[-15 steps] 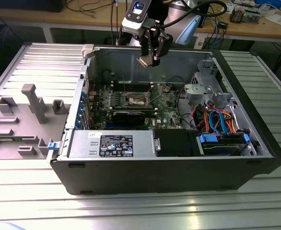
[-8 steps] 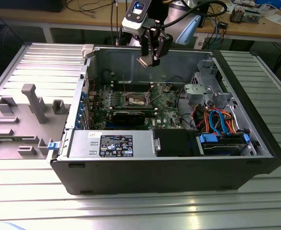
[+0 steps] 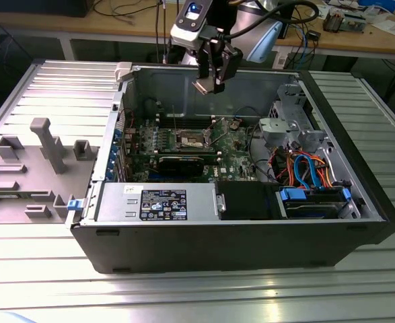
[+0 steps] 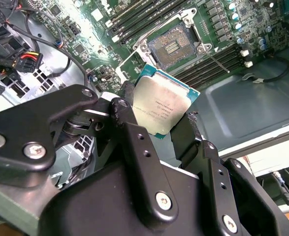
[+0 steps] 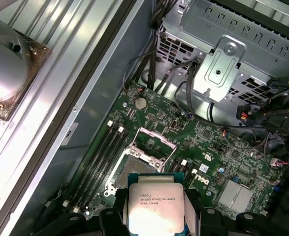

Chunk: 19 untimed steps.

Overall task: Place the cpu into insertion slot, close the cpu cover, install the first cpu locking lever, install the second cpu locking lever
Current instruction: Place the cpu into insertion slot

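Grips the cpu by two opposite edges in the pincer, fingers pressed onto the rim, metal face turned toward both wrist cameras. Hangs high over the open computer case in the exterior view, well apart from the board below and not yet down at the insertion slot. Leaves that slot bare, with the dull golden contact field uncovered in the second wrist view and nothing seated in it. Finds the cpu cover swung up off the slot in the first wrist view, standing open.

Judged from that: first step under way but unfinished, with the chip carried and not placed. Left to do, by the look of it: seating the chip, closing the cover, fastening both locking levers. Makes out what looks like one thin lever rod lying free beside the slot; no telling the place of the second.

Counted, moving outward: one pincer with two fingers, one cpu, one insertion slot, one cpu cover. On the green circuit board: one round coin cell and one finned heat sink. Further out: one grey labelled power supply box along the case's near side, one grey fixture tray at the exterior view's left, all on one ribbed metal bench.
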Tool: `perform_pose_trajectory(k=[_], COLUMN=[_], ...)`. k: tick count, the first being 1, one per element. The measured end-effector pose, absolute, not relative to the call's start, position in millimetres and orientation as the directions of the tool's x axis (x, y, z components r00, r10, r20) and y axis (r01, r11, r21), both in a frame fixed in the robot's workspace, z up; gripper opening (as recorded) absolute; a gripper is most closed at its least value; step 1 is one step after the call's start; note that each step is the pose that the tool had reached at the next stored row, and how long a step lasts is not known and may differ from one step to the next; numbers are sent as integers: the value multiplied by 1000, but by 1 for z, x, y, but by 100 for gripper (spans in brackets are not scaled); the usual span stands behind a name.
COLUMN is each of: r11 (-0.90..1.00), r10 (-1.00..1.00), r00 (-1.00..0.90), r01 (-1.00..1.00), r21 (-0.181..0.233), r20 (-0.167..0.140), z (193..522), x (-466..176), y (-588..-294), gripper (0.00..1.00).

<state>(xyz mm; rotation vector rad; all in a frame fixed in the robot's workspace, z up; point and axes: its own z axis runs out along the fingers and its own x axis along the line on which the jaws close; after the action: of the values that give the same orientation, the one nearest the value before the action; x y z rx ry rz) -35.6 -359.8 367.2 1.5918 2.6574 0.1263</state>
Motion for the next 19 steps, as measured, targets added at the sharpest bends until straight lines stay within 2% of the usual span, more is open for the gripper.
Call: perform_pose_trajectory(k=[19], r11=[298], r10=[954], r00=[-300], r01=[950], r21=[91], r20=[6], z=[364], x=[-37], y=[-360], gripper=[54])
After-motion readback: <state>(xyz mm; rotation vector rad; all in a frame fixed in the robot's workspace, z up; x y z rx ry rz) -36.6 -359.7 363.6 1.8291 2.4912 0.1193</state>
